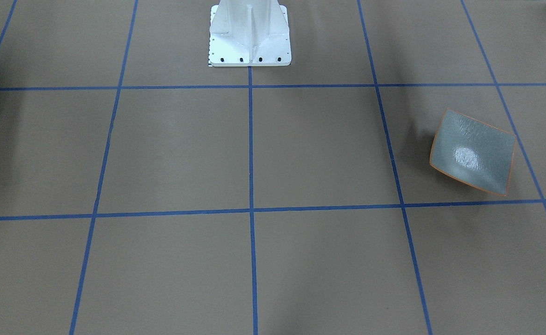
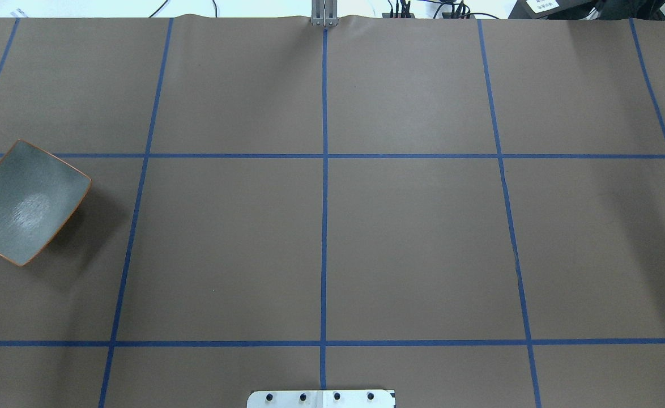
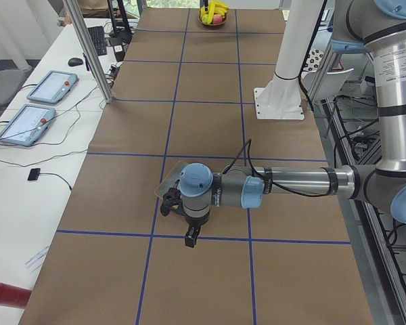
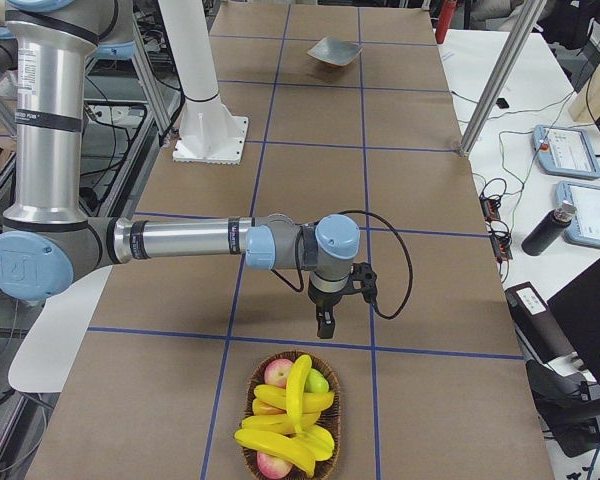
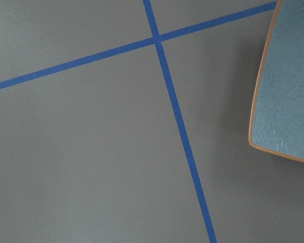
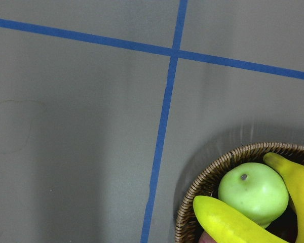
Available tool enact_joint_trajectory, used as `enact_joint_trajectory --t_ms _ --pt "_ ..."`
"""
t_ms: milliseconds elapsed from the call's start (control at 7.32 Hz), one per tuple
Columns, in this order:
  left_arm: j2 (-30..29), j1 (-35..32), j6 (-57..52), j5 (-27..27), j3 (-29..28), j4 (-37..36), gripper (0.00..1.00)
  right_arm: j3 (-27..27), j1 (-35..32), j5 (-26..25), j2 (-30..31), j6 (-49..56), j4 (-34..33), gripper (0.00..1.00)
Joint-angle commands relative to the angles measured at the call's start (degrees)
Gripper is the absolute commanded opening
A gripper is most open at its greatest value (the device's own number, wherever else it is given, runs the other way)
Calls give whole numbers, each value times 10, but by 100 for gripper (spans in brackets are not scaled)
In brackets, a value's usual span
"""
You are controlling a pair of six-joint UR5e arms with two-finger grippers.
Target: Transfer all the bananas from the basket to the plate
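Step in hand: the first pick, as I judge it, since no banana is on the plate yet.
Bananas (image 4: 296, 392): piled in the basket (image 6: 203, 181) at the robot's right end of the worktop (image 2: 412, 238), lying over apples. One arches across the top of the heap.
Plate (image 2: 26, 201): bare, at the robot's left end of the worktop, well apart from the basket.
Right claw (image 4: 323, 328): points down over bare worktop just beside the basket's rim, on the plate side. It is spread open.
Left claw (image 3: 190, 240): hangs well above the worktop just beside the plate. It is spread open too.
Which banana: the top one, because nothing lies on it.
Grip: come straight down over its middle, with the jaws set across the curve, not along it.
Surface: glossy plastic, so it probably slips. Close squarely on the thickest part.
Neighbours: the green apple (image 6: 252, 192) sits close against the bananas, so keep the fingers clear of it.
Lift: straight up until clear of the rim, so the basket is not dragged.
Reach: the plate looks far for this arm, and a hand-over near the middle may be needed.
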State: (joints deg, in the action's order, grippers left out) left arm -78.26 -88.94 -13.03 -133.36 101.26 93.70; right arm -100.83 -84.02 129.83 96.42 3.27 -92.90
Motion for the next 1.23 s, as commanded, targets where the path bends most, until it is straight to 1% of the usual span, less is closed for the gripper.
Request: enact_joint_trajectory --t_ms 0,137,273,410,547,683,820,957,1093 --pt "-9 -1 2 4 2 0 100 -13 0 1 -3 -1 0 100" --pt "-10 -2 1 3 6 1 100 -14 0 1 -8 -1 4 100" --pt "-11 -1 -1 3 6 1 100 -16 0 1 -24 -2 39 100" --pt "-12 -1 -1 3 5 3 100 -9 0 0 -35 -2 95 100" --pt "-11 -1 -3 2 6 3 100 -13 0 4 -30 -5 130 100" --pt "-10 -1 -2 2 5 3 100 -22 -2 11 -9 5 155 100" --pt "-10 -1 -2 0 3 3 100 -14 -1 8 10 36 189 100" --pt "-10 -1 -2 -1 3 3 100 -13 -2 3 24 104 202 100" --pt "-10 -1 -2 -1 4 3 100 -8 -6 -5 34 198 202 98"
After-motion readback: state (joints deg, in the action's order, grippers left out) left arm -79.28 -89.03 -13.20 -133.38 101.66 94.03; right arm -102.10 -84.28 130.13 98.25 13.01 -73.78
